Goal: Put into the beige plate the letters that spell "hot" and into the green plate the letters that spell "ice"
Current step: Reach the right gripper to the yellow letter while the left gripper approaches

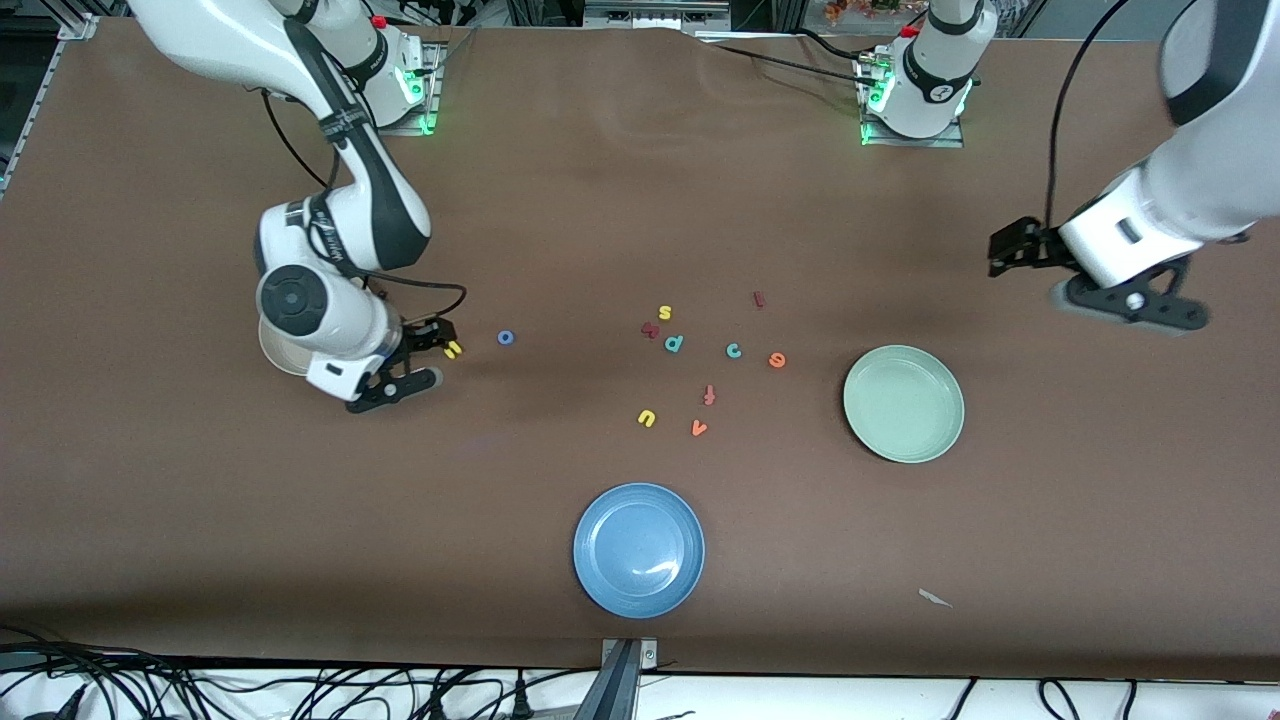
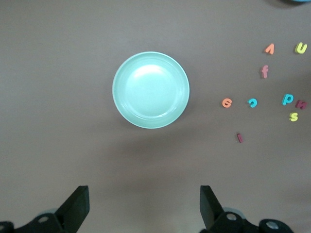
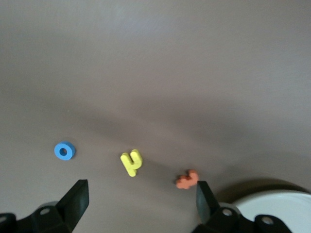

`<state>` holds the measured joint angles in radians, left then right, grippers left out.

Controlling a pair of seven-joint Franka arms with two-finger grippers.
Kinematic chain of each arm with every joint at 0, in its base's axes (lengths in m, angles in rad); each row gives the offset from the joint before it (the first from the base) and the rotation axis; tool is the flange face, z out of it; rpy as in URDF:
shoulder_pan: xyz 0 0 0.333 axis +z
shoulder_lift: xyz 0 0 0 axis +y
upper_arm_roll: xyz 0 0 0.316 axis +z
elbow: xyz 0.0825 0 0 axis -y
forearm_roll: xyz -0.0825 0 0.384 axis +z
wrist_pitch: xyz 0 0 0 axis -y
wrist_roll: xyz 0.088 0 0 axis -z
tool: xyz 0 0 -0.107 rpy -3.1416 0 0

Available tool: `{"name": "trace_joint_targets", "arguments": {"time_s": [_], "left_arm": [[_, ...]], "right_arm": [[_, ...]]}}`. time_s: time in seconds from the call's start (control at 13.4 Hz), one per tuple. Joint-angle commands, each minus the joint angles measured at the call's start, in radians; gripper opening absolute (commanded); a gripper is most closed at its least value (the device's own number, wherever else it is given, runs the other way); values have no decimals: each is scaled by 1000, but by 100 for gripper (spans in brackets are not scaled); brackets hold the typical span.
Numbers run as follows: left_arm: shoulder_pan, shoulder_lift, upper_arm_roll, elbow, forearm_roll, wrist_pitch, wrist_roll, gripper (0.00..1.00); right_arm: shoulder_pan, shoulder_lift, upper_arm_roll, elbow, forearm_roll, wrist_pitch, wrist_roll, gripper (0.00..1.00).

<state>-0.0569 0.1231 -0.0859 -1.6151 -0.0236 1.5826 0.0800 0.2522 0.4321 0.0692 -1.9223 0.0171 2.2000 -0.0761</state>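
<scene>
Here, right gripper low over table beside yellow h, fingers spread, empty. Left gripper moves raised near green plate, fingers spread.

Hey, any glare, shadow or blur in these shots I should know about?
Front view: a white glint on the blue plate, and the table darkens along its near edge. Left wrist view: even light, a soft sheen on the green plate. Right wrist view: soft focus, the orange t smeared, the beige plate shadowed along its rim.
</scene>
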Motion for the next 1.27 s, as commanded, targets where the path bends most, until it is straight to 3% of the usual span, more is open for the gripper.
{"name": "trace_joint_targets", "arguments": {"time_s": [0.0,0.22,0.3,0.6,0.75,0.97,1.2], "left_arm": [[-56,125,-3,43,-41,9,11,100],[-130,237,-5,72,-27,140,9,100],[-151,275,-5,67,-27,202,17,100],[-216,433,-5,54,-38,419,20,100],[-254,486,-5,32,-30,467,11,100],[-265,465,-5,-96,-29,552,9,92],[-267,425,-25,-257,-32,715,1,84]], "right_arm": [[-4,-23,20,-76,11,64,-51,98],[-4,2,20,-83,7,73,-67,90],[-4,10,20,-90,1,83,-70,82],[-1,17,20,-153,0,191,-70,81],[1,31,21,-178,1,256,-70,81],[1,37,21,-196,1,303,-67,80],[10,48,20,-205,1,342,-64,72]]}}
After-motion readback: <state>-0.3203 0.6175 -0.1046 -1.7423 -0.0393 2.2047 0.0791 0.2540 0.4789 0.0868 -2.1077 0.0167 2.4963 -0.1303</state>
